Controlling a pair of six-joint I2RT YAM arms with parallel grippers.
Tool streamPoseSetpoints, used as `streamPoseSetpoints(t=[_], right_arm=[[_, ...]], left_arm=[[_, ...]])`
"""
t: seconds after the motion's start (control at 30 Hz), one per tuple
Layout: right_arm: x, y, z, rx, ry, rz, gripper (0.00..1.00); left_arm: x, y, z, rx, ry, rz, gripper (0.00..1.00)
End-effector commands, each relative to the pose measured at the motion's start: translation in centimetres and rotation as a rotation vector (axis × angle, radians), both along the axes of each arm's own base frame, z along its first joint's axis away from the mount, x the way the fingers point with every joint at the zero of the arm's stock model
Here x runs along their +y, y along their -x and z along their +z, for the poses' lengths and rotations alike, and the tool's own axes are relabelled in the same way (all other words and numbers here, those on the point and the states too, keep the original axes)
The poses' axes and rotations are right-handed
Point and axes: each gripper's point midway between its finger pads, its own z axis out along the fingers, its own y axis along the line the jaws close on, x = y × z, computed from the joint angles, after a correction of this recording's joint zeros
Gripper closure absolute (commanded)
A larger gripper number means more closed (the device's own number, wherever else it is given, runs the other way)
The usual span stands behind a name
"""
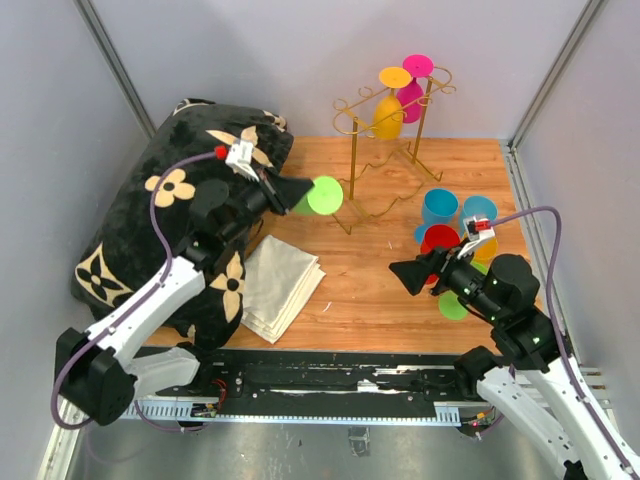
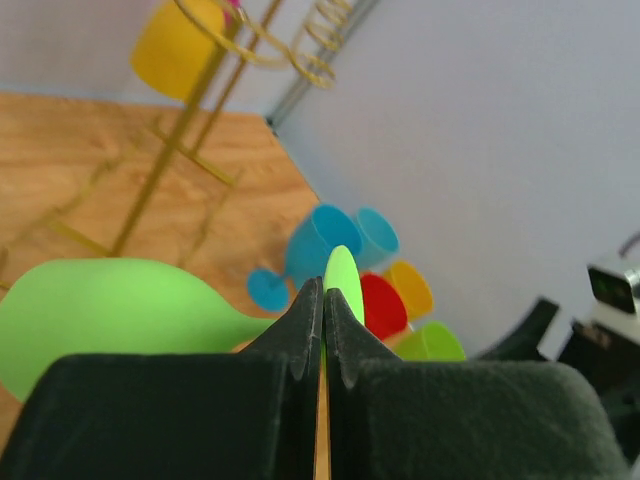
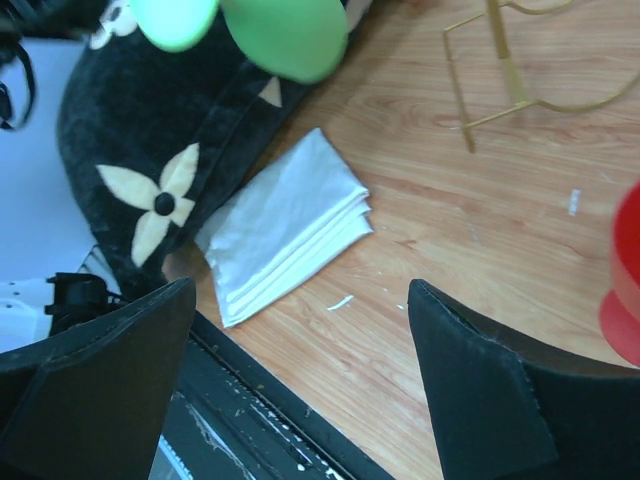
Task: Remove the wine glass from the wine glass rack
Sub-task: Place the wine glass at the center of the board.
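Note:
My left gripper (image 1: 303, 191) is shut on the stem of a lime green wine glass (image 1: 324, 195), held in the air just left of the gold wine glass rack (image 1: 385, 150) and apart from it. The left wrist view shows the shut gripper (image 2: 325, 292) with the green bowl (image 2: 100, 310) to its left and the foot disc (image 2: 343, 278) past the tips. On the rack (image 2: 195, 115) a yellow glass (image 1: 388, 116) and a magenta glass (image 1: 410, 96) hang. My right gripper (image 1: 404, 272) stands open and empty over bare wood (image 3: 300, 290).
Loose glasses lie in a heap at the right: blue (image 1: 438, 207), red (image 1: 440, 240), green (image 1: 453, 305). A folded white cloth (image 1: 282, 282) lies near the front. A black flower-patterned cushion (image 1: 150, 210) fills the left side. Grey walls enclose the table.

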Motion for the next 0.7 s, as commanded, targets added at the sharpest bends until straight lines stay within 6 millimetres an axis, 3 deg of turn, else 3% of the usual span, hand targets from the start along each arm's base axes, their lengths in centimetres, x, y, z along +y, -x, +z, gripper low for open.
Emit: streamPoseSetpoints(t=[0.0, 0.23, 0.4, 0.67], right_arm=[[2.7, 0.3, 1.6, -0.03, -0.117, 0.134, 0.13], [5.7, 1.4, 2.4, 0.032, -0.259, 0.304, 0.2], [6.4, 1.7, 2.2, 0.067, -0.268, 0.35, 0.24], [7.4, 1.8, 1.6, 0.13, -0.292, 0.401, 0.42]], left_arm=[[-1.9, 5.3, -1.0, -0.028, 0.034, -0.149, 0.99], [-3.3, 9.0, -3.2, 0.01, 0.05, -0.248, 0.99], [-3.8, 10.5, -3.9, 0.024, 0.07, -0.292, 1.0], [-5.1, 12.3, -4.6, 0.045, 0.096, -0.367, 0.99]])
